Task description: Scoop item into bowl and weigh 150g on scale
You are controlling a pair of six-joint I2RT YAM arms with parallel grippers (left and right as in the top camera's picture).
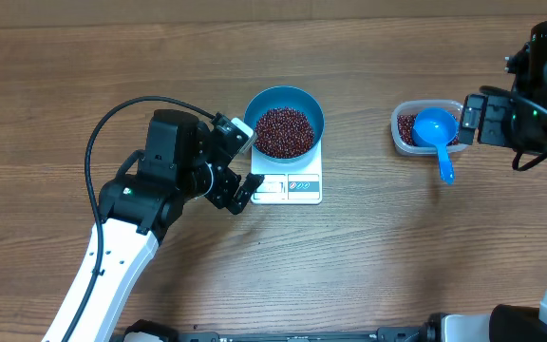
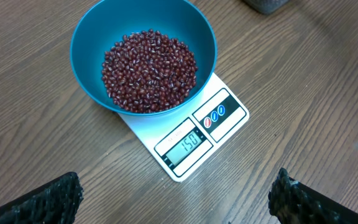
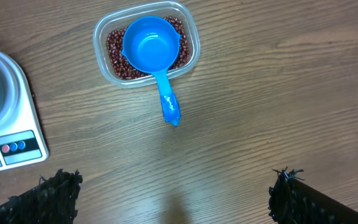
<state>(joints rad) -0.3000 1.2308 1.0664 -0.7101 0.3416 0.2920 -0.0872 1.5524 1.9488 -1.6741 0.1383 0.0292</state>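
Observation:
The teal-blue bowl [image 1: 254, 106] [image 2: 89, 43] stands on the white scale [image 1: 297, 186] [image 2: 229, 112] and holds a heap of dark red-brown beans [image 1: 284, 132] [image 2: 149, 71]. The scale's display reads 150. My left gripper [image 1: 242, 163] [image 2: 176, 199] hovers open just left of the scale, with nothing between its fingers. My right gripper [image 1: 467, 120] [image 3: 176, 199] is open and empty too, beside the tub at the right.
A clear plastic tub [image 1: 394, 128] [image 3: 98, 31] at the right holds more beans [image 3: 114, 53]. A bright blue scoop [image 1: 435, 128] [image 3: 151, 45] rests in it, handle pointing toward the table's front. Bare wooden tabletop lies around both.

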